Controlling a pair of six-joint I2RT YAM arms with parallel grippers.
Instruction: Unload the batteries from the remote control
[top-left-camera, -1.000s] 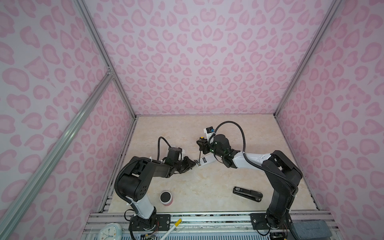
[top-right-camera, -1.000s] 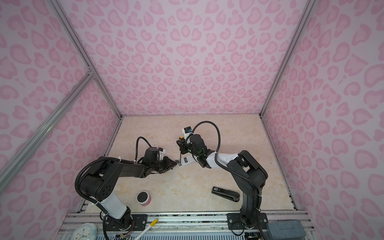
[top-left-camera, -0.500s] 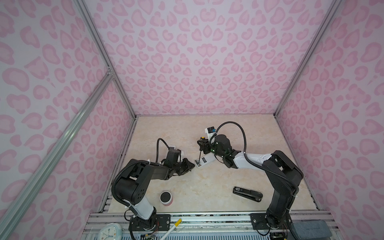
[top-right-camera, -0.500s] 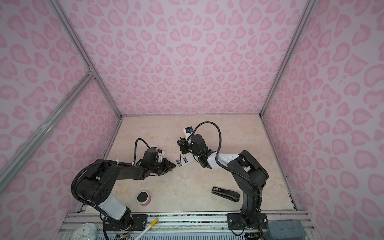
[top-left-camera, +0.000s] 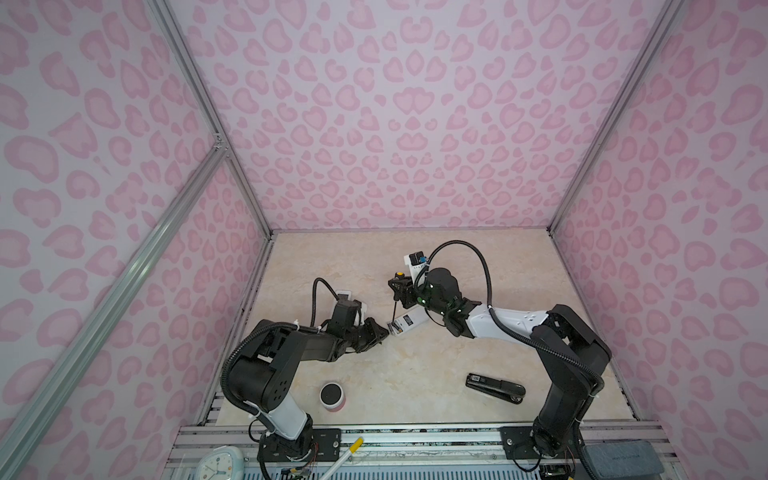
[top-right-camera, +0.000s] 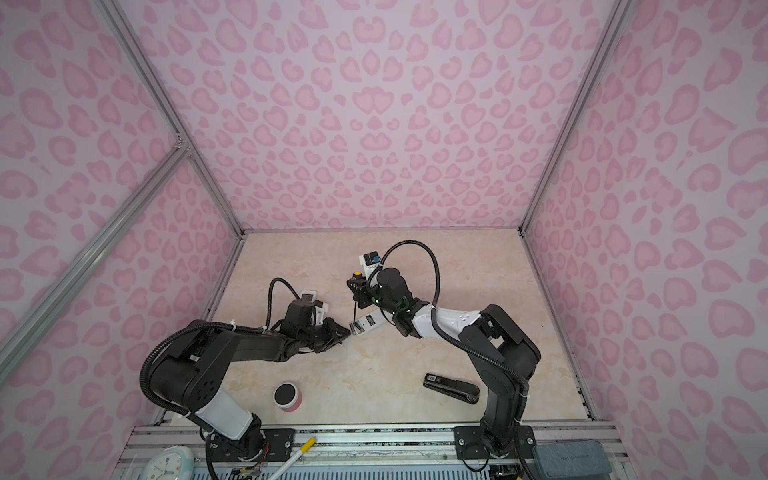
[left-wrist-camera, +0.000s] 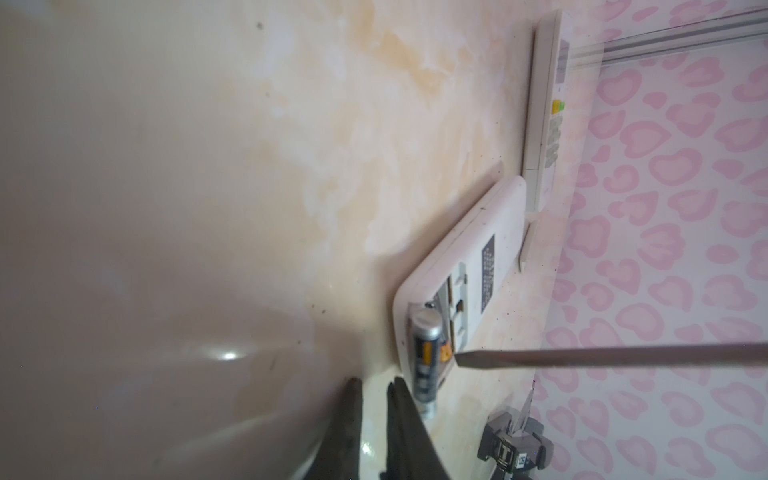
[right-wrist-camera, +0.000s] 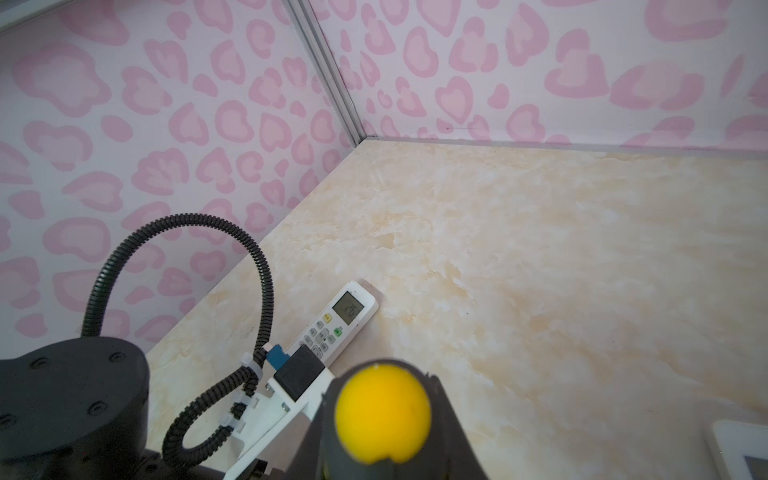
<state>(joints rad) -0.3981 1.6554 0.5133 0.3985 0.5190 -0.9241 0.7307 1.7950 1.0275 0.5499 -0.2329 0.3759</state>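
Marble table (top-left-camera: 415, 374): R gripper (top-left-camera: 399, 286) is clamped on the screwdriver (left-wrist-camera: 623, 355), held upright. L gripper (left-wrist-camera: 374, 386) sits low by the remote's end, jaws a slit apart w/ nothing btwn. White remote control (left-wrist-camera: 469, 249) lies back-up btwn the arms w/ compartment open; one battery (left-wrist-camera: 424, 353) sits in it, screwdriver tip right at it, L fingers (left-wrist-camera: 403, 432) just beside.
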